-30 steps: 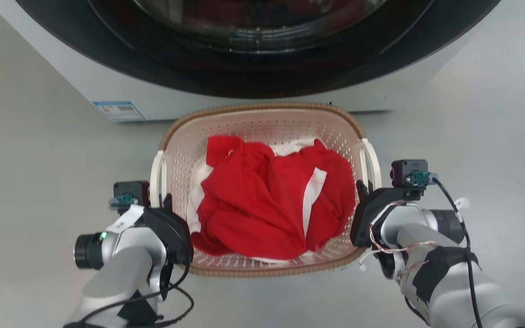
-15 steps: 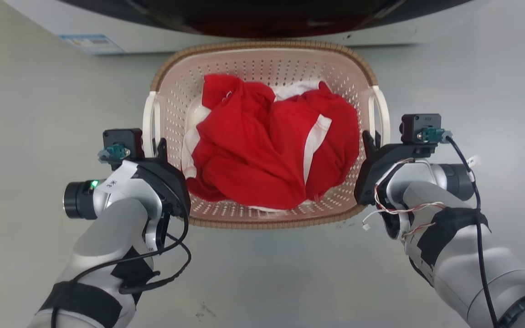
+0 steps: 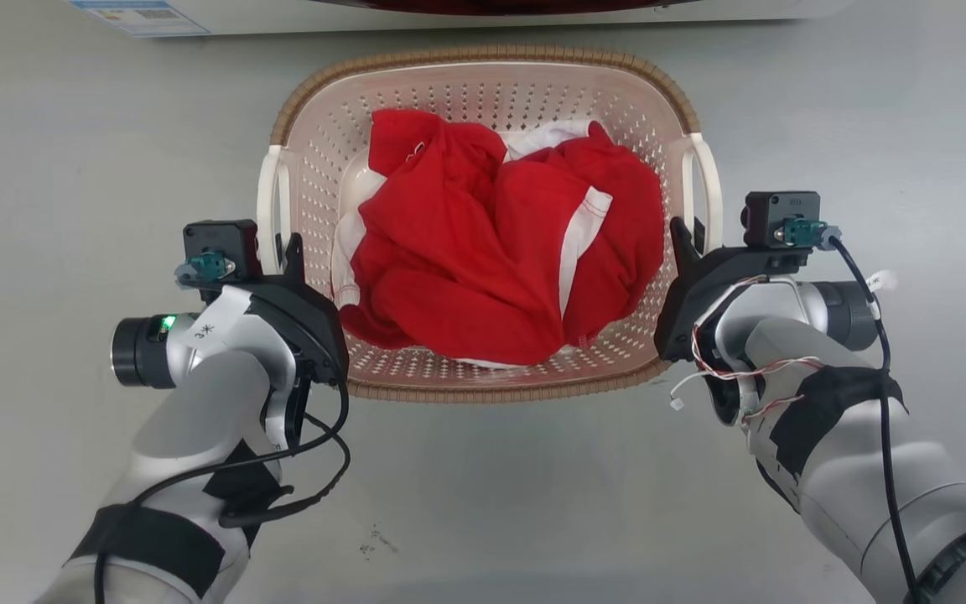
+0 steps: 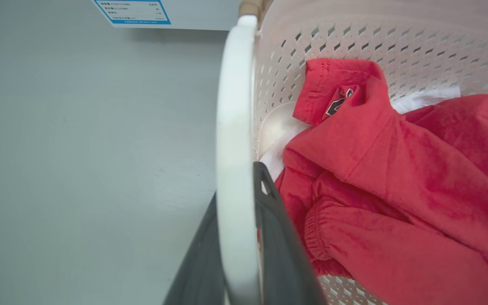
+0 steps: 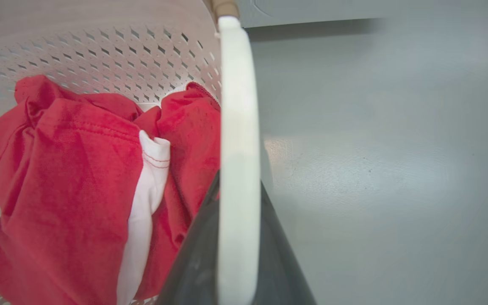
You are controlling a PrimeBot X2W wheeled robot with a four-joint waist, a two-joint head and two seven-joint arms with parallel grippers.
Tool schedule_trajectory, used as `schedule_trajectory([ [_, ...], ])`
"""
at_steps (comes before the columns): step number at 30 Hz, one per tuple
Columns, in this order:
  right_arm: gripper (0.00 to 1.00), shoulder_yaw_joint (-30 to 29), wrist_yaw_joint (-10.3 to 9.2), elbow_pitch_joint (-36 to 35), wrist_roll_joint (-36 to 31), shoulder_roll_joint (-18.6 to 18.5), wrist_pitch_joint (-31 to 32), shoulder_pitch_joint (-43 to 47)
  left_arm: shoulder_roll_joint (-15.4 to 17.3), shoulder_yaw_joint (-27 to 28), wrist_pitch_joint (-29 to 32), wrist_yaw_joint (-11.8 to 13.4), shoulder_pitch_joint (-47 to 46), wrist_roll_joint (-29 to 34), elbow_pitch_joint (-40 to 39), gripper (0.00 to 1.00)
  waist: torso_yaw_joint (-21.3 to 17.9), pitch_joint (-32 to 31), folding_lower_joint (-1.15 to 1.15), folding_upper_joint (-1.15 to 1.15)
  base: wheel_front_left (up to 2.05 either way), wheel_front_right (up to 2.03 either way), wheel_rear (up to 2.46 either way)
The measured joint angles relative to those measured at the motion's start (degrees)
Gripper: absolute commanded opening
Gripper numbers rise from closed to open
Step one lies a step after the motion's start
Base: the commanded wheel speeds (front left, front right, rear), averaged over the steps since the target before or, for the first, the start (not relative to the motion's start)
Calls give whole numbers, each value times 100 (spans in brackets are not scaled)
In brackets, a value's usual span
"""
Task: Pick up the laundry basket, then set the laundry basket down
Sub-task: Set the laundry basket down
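- Left claw (image 3: 283, 252) is clamped onto the white left handle (image 3: 266, 201) of the small pale pink-beige perforated plastic laundry basket (image 3: 483, 57) with the brown woven-look rim. In the wrist view that claw (image 4: 237, 212) has a dark finger (image 4: 278, 237) on each side of the handle (image 4: 233, 127).
- Right claw (image 3: 686, 239) is doing the same on the white right handle (image 3: 711, 197), pinching it (image 5: 237, 106) from both sides (image 5: 237, 203).
- The laundry basket sits between the two claws over the grey floor (image 3: 72, 126), near the bottom edge of the white appliance (image 3: 743, 8) with the blue-bordered label (image 4: 133, 12).
- Honestly can't tell if the base is touching the floor.
- Crumpled red garment with white trim (image 3: 483, 277) is piled inside.
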Motion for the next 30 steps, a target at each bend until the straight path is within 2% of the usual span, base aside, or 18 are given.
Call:
schedule_trajectory([
  [18, 0, 26, 24, 18, -90, -4, -154, -480, 30, 51, -172, -48, -470, 77, 80, 0, -6, 531, 0, 0, 0, 0, 0],
  [30, 0, 46, 15, -45, -90, -8, -213, -477, 22, 42, -252, -93, -535, 140, 168, 0, 21, 583, 0, 0, 0, 0, 0],
])
